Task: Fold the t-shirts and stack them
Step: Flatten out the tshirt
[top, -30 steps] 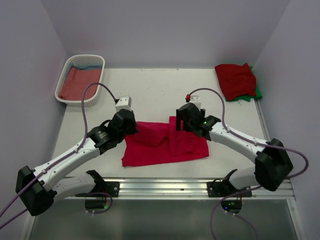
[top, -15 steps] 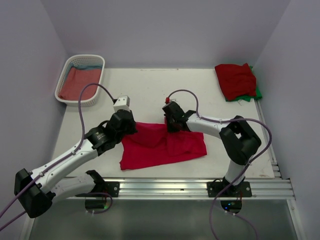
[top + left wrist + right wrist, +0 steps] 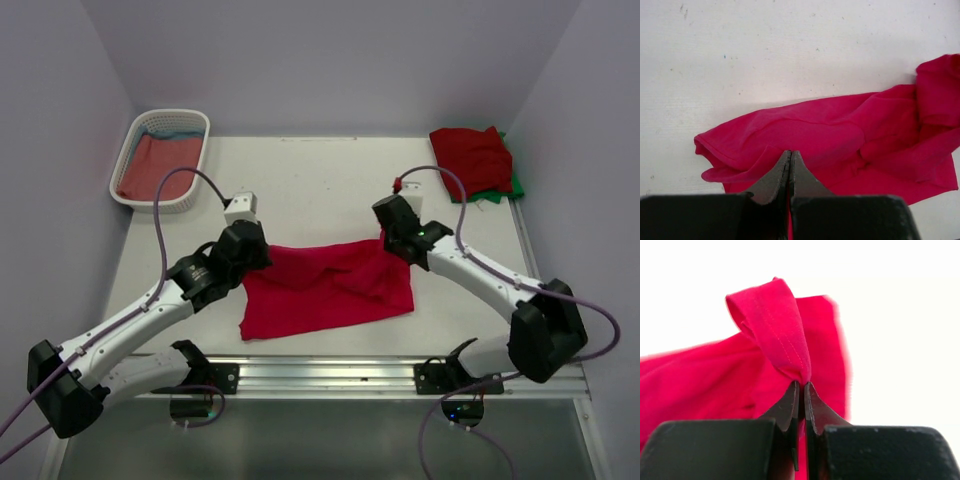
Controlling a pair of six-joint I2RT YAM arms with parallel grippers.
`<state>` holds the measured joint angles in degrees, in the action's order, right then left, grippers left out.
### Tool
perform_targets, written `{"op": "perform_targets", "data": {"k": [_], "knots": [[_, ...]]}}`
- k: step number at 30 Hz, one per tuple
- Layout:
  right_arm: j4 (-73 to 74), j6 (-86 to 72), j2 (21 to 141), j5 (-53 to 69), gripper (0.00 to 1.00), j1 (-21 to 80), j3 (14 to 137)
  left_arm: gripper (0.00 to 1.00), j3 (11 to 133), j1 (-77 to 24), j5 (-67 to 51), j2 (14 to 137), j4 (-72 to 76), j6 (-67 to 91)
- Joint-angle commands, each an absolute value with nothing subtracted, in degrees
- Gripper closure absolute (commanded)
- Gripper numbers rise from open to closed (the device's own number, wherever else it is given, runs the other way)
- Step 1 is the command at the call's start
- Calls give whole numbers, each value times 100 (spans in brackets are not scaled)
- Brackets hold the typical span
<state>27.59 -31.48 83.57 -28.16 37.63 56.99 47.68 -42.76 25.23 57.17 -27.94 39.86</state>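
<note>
A bright crimson t-shirt (image 3: pixel 325 290) lies crumpled and spread across the middle of the table. My left gripper (image 3: pixel 262 258) is shut on its upper left edge. In the left wrist view a thin line of red cloth shows between the closed tips of the left gripper (image 3: pixel 790 152), and the crimson t-shirt (image 3: pixel 840 135) stretches away to the right. My right gripper (image 3: pixel 388 240) is shut on the upper right corner. The right wrist view shows the right gripper (image 3: pixel 801 384) pinching a hemmed fold of the crimson t-shirt (image 3: pixel 775 325) that stands up above the tips.
A darker red tee (image 3: pixel 470 160) lies folded on a green one (image 3: pixel 515 187) at the back right corner. A white slatted basket (image 3: pixel 170 114) at the back left holds a dusty-red tee (image 3: pixel 152 165) and a blue one (image 3: pixel 175 130). Purple walls enclose the table.
My right gripper, open over the shirt's middle flap a second ago, closed on the cloth and pulled it to the right, opening the flap out. The left gripper kept its hold.
</note>
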Motion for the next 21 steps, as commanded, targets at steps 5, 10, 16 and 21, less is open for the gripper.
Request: {"op": "perform_targets", "data": {"k": [5, 10, 16, 21], "knots": [[4286, -3506, 6997, -5104, 89, 2708, 5256, 100, 5001, -4210, 2970, 5476, -3119, 3920], [4632, -3779, 6776, -5134, 10, 2602, 5282, 100, 5098, -4140, 3138, 5265, -3331, 3823], [3211, -2937, 6565, -2600, 10, 2602, 5072, 100, 5115, -4078, 3015, 5326, -3296, 3832], [2594, -2830, 7259, -1303, 23, 2602, 5264, 100, 5089, -4061, 2953, 5344, -3234, 3850]]}}
